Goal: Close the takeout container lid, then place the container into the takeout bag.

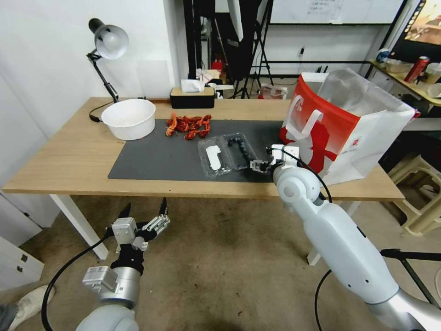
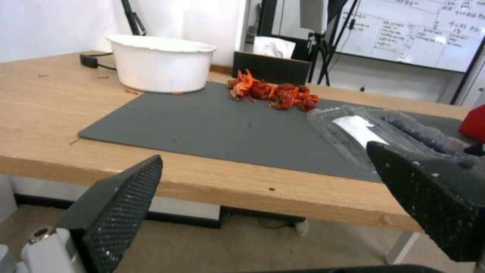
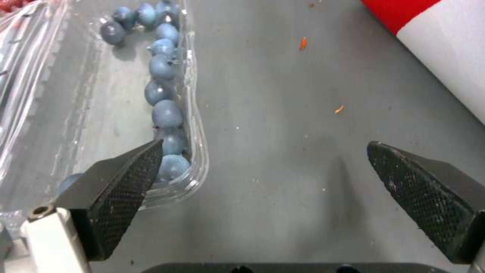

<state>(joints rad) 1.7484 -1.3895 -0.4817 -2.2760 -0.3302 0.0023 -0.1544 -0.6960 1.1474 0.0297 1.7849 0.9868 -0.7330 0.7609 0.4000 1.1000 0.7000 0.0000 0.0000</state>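
Observation:
The takeout container (image 1: 240,148) lies open on the grey mat (image 1: 156,158), dark blue berries in its tray (image 3: 166,110). Its lid (image 1: 212,157), marked by a white sticker, lies flat beside the tray, on the robot's-left side (image 2: 356,127). My right gripper (image 1: 258,166) hovers open at the tray's near right corner; one finger (image 3: 126,182) sits over that corner, the other (image 3: 424,189) over bare mat. The takeout bag (image 1: 349,124) stands open just right of it (image 3: 445,34). My left gripper (image 1: 144,209) hangs open in front of the table's front edge (image 2: 263,152).
A white bowl (image 1: 128,118) and a pile of red crayfish (image 1: 189,125) sit at the back of the mat. A tissue box (image 1: 192,97) and a desk lamp (image 1: 108,43) stand behind them. Stools and a shelf crowd the right side.

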